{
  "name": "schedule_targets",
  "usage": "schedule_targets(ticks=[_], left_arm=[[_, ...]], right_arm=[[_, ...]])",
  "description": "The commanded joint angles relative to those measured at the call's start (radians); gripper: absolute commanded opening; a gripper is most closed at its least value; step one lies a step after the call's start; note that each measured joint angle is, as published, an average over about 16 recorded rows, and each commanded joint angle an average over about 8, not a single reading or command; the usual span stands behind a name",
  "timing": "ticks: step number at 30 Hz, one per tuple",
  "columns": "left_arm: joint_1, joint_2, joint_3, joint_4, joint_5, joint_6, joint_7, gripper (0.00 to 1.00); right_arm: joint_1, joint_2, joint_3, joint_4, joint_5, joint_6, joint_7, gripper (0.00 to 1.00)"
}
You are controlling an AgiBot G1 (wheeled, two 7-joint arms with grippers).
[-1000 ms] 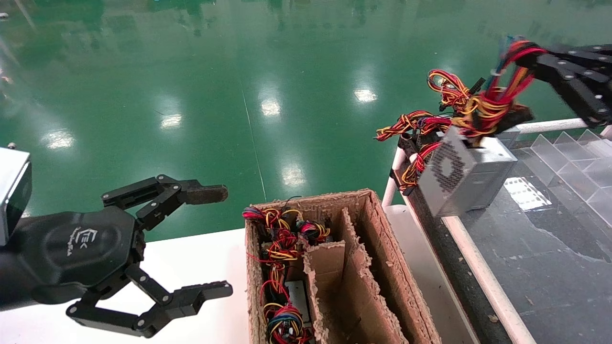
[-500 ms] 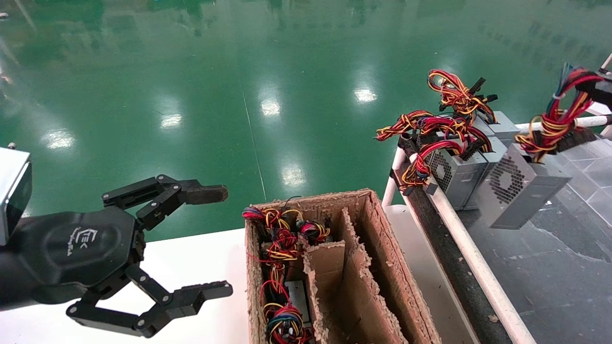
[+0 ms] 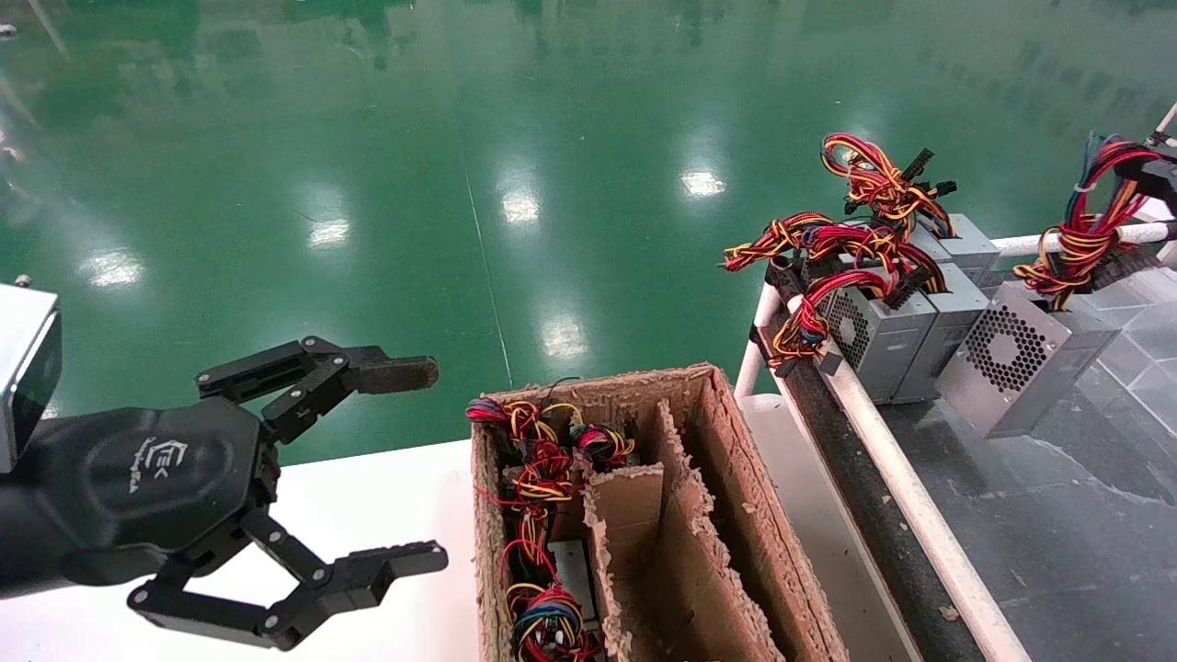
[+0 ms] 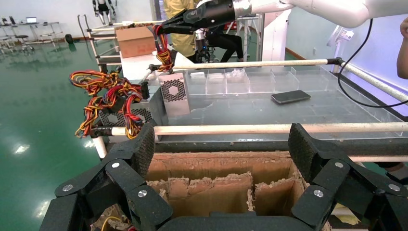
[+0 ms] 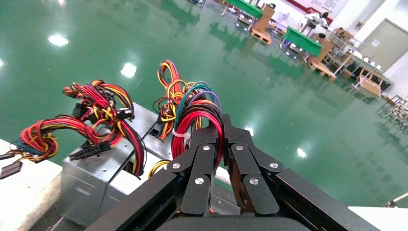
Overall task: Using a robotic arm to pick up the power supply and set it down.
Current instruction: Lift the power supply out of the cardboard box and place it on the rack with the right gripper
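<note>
Head view shows your right tool at the far right edge, clamped on the wire bundle of the power supply, which hangs tilted over the dark table, vent side toward you, just beside two other supplies along the white rail. The right wrist view confirms the fingers pinched together around the red loop. Your left tool hovers with jaws wide apart beside the cardboard box.
</note>
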Motion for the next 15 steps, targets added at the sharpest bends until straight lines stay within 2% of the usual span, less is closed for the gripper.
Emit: schedule_targets(ticks=[1, 15], left_arm=[[0.0, 0.0, 0.0, 0.0, 0.0, 0.0, 0.0, 1.0], [0.0, 0.0, 0.0, 0.0, 0.0, 0.0, 0.0, 1.0]], right_arm=[[0.028, -0.015, -0.012, -0.031, -0.02, 0.005, -0.01, 0.0], [0.146, -0.044, -0.039, -0.191, -0.075, -0.002, -0.087, 0.0]])
